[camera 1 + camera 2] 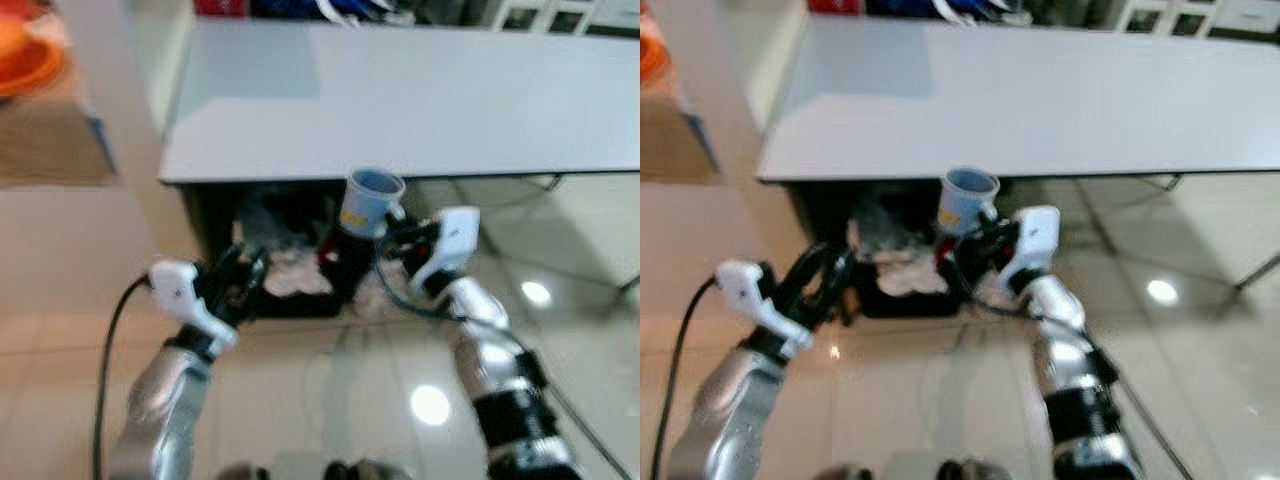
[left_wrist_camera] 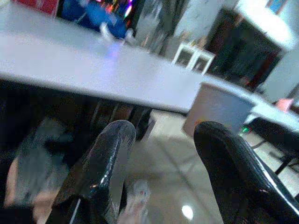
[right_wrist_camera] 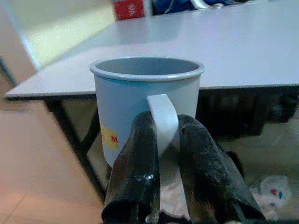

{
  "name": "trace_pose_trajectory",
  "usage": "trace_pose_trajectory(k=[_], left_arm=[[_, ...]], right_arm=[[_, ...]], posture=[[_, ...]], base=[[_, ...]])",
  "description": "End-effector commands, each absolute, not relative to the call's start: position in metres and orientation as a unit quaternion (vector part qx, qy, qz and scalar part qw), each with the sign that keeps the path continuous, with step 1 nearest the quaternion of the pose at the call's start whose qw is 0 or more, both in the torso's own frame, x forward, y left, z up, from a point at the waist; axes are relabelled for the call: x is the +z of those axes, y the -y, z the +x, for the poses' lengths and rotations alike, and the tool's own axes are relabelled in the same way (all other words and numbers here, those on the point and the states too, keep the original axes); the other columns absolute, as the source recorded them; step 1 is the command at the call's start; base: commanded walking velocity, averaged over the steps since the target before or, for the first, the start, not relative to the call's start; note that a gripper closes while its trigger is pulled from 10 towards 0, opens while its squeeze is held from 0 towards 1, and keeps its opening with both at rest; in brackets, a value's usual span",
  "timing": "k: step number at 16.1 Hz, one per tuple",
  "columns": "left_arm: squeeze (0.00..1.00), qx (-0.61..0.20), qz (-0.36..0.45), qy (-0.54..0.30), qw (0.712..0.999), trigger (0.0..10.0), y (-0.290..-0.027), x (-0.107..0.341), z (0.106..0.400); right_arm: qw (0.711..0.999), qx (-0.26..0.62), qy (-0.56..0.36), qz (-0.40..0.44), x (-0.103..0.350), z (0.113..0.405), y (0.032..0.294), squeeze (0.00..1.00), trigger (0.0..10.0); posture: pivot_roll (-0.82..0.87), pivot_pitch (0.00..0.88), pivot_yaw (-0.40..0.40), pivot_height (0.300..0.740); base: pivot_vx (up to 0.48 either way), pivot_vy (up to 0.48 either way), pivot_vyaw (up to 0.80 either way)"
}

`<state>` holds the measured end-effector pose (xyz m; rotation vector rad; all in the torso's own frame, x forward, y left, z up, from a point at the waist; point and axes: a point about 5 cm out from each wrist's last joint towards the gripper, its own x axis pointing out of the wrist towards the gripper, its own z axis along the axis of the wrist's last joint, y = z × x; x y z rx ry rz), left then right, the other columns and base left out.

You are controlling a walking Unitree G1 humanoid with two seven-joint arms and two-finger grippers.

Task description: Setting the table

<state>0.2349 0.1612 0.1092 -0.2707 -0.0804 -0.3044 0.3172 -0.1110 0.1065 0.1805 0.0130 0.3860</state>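
Observation:
A pale blue mug (image 1: 368, 202) with a yellow label hangs upright just below the front edge of the white table (image 1: 420, 95). My right gripper (image 3: 163, 140) is shut on the mug (image 3: 140, 107), its two black fingers pinching the white handle. My left gripper (image 1: 245, 275) is held low to the left of the mug, open, with nothing between its fingers (image 2: 110, 158). The mug (image 2: 217, 109) appears beyond the left fingertips, apart from them.
A dark bin of crumpled stuff (image 1: 285, 265) stands under the table edge, behind both grippers. An orange object (image 1: 25, 55) lies on a wooden surface at far left. Glossy tiled floor (image 1: 560, 300) spreads to the right, with table legs there.

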Motion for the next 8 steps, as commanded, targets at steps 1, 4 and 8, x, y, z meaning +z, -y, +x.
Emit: trace_pose_trajectory(k=[1,4,8], left_arm=[[0.0,-0.139,-0.126,0.038,0.981,10.0,-0.158,0.11,0.238],[0.0,-0.107,-0.094,0.033,0.989,10.0,-0.164,0.111,0.245],[0.0,-0.104,-0.09,0.038,0.99,10.0,-0.166,0.112,0.244]], right_arm=[[0.981,0.176,0.005,0.083,0.111,0.319,0.118,0.0,10.0],[0.985,0.156,0.021,0.076,0.116,0.323,0.122,0.0,10.0],[0.985,0.15,0.032,0.073,0.123,0.326,0.12,0.0,10.0]], posture=[[-0.08,0.095,-0.036,0.74],[-0.08,0.094,-0.034,0.74],[-0.07,0.095,-0.034,0.74]], base=[[0.255,-0.334,-0.8],[0.0,0.0,-0.8],[0.48,0.0,-0.4]])
